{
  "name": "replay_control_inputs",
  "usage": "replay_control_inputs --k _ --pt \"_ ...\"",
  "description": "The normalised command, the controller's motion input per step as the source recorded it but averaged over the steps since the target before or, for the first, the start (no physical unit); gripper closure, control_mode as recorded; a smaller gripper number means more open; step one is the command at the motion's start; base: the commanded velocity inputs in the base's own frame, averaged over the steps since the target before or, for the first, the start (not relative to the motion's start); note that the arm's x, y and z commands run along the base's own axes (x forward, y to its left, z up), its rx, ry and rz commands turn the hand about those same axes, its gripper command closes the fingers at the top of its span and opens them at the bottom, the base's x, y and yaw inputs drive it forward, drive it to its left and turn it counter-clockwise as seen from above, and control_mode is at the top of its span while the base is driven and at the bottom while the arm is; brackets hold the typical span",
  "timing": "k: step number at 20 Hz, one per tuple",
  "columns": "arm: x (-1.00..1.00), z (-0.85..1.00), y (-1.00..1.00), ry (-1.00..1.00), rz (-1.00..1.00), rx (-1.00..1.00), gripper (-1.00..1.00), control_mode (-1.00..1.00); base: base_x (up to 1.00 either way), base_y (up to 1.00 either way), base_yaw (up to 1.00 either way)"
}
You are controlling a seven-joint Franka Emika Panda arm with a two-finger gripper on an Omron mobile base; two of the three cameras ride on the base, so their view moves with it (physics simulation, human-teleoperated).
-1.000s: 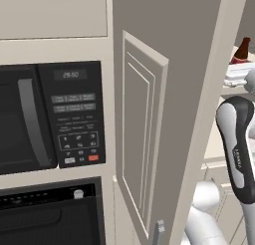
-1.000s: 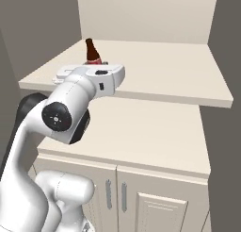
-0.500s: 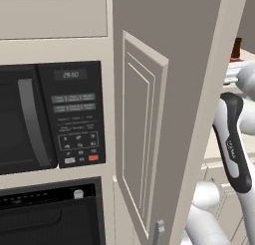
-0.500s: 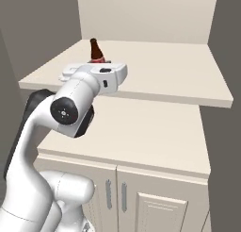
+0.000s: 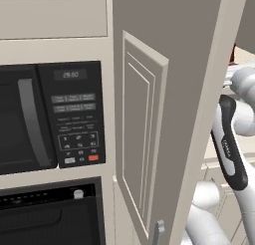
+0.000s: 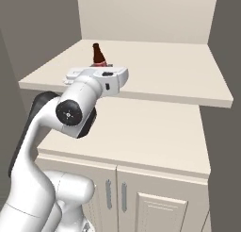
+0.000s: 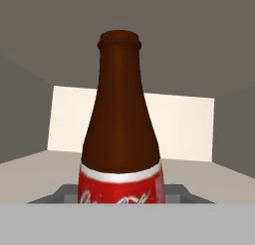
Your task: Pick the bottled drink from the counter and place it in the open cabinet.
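From the right base view I see the bottled drink (image 6: 97, 55) held upright in the gripper over the table (image 6: 179, 80), just beyond the white hand. In the hand view it rises close and centred, red label low on its body. The fingers are apart around the bottle. The open cabinet (image 5: 144, 139) door fills my left base view beside the black microwave (image 5: 50, 117).

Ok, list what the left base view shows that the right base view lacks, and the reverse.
Left base view: the black microwave, an oven front beneath it, and the open cabinet's door. Right base view: the bottled drink held upright over a beige surface, and lower cabinet doors. Both: the white arm.
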Motion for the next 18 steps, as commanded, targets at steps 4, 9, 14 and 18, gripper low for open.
replay_control_inputs --k 4,9,14,18 --pt "0.17 -0.11 0.0 0.0 0.0 0.0 1.0 -1.0 0.0 0.0 0.0" --pt "0.2 -0.04 0.0 0.0 0.0 0.0 1.0 -1.0 0.0 0.0 0.0" --pt "0.23 0.0 0.0 0.0 0.0 0.0 1.0 -1.0 0.0 0.0 0.0" --pt "0.21 -0.04 0.0 0.0 0.0 0.0 1.0 -1.0 0.0 0.0 0.0"
